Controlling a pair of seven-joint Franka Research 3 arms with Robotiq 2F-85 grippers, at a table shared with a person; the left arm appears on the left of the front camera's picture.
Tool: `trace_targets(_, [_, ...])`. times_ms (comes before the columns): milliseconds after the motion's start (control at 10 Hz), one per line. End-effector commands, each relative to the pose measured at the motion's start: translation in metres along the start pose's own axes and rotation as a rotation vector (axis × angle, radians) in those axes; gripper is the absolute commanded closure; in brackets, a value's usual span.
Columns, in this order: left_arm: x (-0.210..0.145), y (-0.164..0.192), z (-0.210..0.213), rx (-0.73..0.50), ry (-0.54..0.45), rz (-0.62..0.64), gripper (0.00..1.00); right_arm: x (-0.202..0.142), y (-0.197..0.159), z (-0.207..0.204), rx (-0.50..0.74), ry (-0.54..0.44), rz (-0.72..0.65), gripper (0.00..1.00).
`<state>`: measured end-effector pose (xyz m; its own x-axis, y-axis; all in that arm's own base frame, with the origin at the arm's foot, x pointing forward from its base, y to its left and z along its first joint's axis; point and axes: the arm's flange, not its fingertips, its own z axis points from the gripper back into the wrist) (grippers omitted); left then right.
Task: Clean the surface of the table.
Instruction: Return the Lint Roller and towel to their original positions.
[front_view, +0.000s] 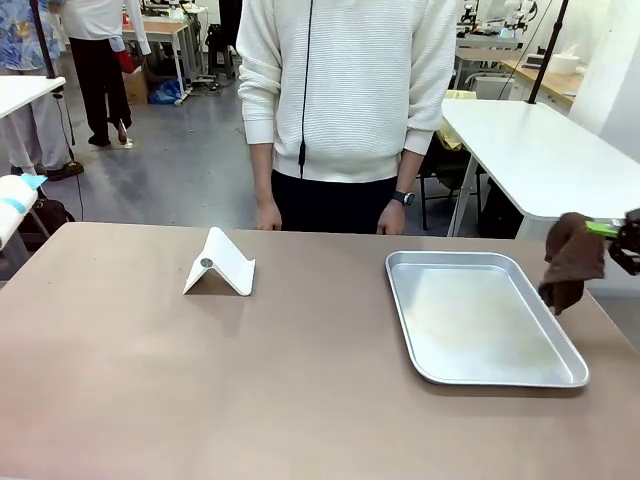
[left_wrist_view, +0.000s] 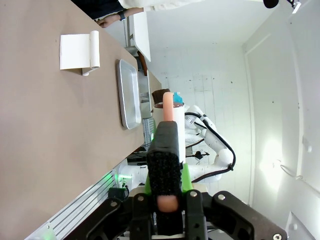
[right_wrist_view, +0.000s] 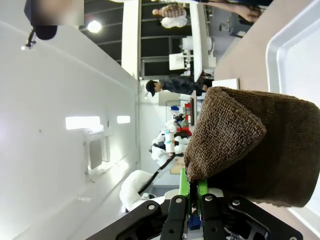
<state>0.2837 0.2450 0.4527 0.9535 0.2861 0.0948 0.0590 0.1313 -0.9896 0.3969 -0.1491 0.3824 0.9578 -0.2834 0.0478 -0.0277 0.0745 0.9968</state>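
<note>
- Desk (front_view: 300, 390) of matte taupe-brown spreads right in front of me, its long axis running left to right across the front view, its far long edge facing the person (front_view: 345, 110) who stands just behind it.
- In my left wrist view the desk's surface runs along the picture's left side.
- A shiny metal tray (front_view: 480, 318) lies flat on the desk's right part, its longer sides running from me toward the person.
- A white folded stand (front_view: 220, 264) sits on the desk left of the middle, well apart from the tray.
- My right claw (front_view: 622, 238) is clamped on a brown cloth (front_view: 572, 262), which hangs beside the tray's right edge.
- My left claw (left_wrist_view: 166, 165) is closed around a lint roller (left_wrist_view: 168, 107) with a black textured grip.
</note>
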Motion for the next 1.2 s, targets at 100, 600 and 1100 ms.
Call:
trace_targets(100, [0.005,-0.061,-0.081,0.155,0.056,0.037,0.78,0.004,0.051,-0.098,-0.062,-0.008,0.084,0.94])
trace_targets(600, [-0.01,-0.118,-0.253,0.441,-0.065,-0.095,0.78,0.005,0.06,-0.289,-0.144,0.12,0.219,0.94])
trace_targets(1100, [0.042,-0.06,-0.359,0.693,-0.077,-0.185,0.78,-0.01,-0.007,-0.382,-0.226,0.29,0.341,0.94])
